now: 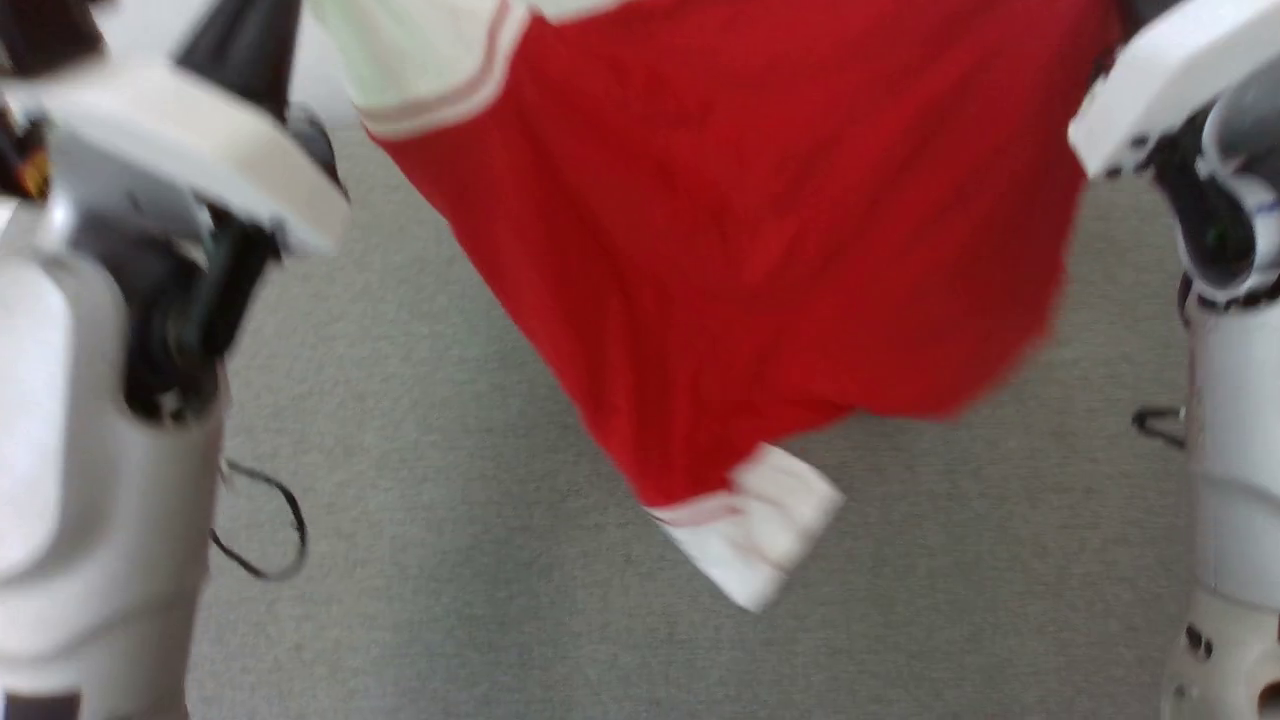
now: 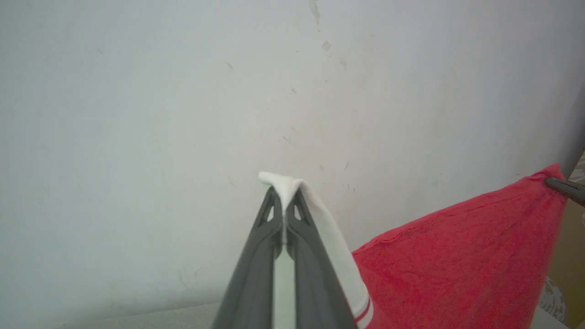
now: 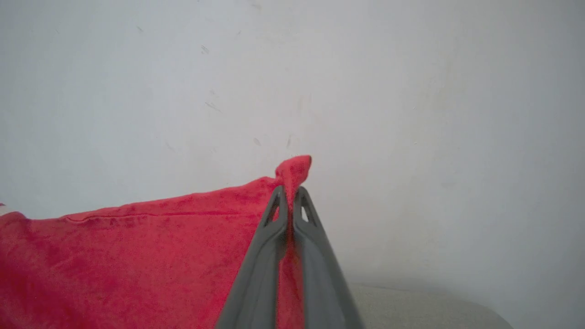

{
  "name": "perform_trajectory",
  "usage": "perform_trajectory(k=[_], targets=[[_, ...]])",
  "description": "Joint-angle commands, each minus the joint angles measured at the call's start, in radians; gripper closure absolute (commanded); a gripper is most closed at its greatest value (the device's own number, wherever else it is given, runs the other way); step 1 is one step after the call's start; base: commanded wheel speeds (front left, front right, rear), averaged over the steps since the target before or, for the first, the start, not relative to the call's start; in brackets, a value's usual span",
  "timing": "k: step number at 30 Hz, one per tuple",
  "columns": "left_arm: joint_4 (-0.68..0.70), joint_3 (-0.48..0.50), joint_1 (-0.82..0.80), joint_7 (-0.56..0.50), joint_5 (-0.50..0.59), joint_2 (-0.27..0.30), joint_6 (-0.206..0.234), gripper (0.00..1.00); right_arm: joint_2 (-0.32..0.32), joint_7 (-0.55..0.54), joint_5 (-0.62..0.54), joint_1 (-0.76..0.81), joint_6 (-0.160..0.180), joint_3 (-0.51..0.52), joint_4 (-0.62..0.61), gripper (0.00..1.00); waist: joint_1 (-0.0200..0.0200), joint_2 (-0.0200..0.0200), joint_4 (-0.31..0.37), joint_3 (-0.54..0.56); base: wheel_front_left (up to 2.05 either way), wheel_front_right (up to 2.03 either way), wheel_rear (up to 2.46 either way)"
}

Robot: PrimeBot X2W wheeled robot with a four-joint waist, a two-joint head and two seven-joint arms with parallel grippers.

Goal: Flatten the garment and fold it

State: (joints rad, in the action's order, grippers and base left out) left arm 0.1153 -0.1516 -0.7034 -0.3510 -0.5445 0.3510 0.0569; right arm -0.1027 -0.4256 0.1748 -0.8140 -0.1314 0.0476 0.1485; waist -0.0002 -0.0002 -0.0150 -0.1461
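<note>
The garment (image 1: 740,250) hangs in the air between the two arms, clear of the grey surface (image 1: 450,600) under it. In the head view it spreads down from 12 o'clock toward the centre.

The left claw (image 2: 284,205) is clenched on a white sleeve (image 2: 329,237), with a tuft of cloth poking out past the tips. The right claw (image 3: 290,201) is clenched on a corner of the red body, where a small red nub also rises above the tips. A hemmed edge runs from that corner toward 9 o'clock in the right wrist view. Both claws point at a pale wall (image 2: 137,114).

The two holds sit well apart, probably so the cloth's own weight pulls it open before it is laid flat. The grips do not match, one being on a sleeve and one on the body. This looks like the reason the sheet hangs skewed, with its low edge slanting. The other sleeve (image 1: 760,530) dangles loose near 6 o'clock in the head view.

I judge that flattening is under way and folding has not begun. A fairer spread likely calls for a matching pair of corners.
</note>
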Motion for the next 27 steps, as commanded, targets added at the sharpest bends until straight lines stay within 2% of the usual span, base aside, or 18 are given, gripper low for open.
perform_trajectory(k=[1,7,13,20,27], targets=[[-0.02,-0.003,-0.051,-0.02,0.0,0.004,-0.007,1.0,-0.004,-0.009,-0.002,-0.033,0.001,-0.01,0.0,1.0,0.0002,0.0002,0.041,0.036,0.0,0.0,0.0],[-0.165,-0.012,-0.259,-0.134,-0.018,0.009,-0.001,1.0,0.017,-0.061,-0.024,-0.18,0.001,-0.024,0.075,1.0,0.0002,0.0002,0.073,0.002,0.0,0.0,0.0],[-0.298,-0.018,-0.502,-0.142,0.038,0.039,0.003,1.0,0.045,-0.093,-0.083,-0.349,0.001,0.022,0.186,1.0,0.0002,0.0002,0.104,-0.117,0.0,0.0,0.0],[-0.414,-0.003,-0.797,0.026,0.118,0.034,0.022,1.0,0.052,0.013,-0.151,-0.562,0.001,0.074,0.296,1.0,0.0002,0.0002,0.124,-0.306,0.0,0.0,0.0],[-0.514,0.007,-0.988,0.213,0.133,0.003,0.001,1.0,0.052,0.166,-0.213,-0.731,0.001,0.101,0.404,1.0,0.0002,0.0002,0.119,-0.441,0.0,0.0,0.0]])
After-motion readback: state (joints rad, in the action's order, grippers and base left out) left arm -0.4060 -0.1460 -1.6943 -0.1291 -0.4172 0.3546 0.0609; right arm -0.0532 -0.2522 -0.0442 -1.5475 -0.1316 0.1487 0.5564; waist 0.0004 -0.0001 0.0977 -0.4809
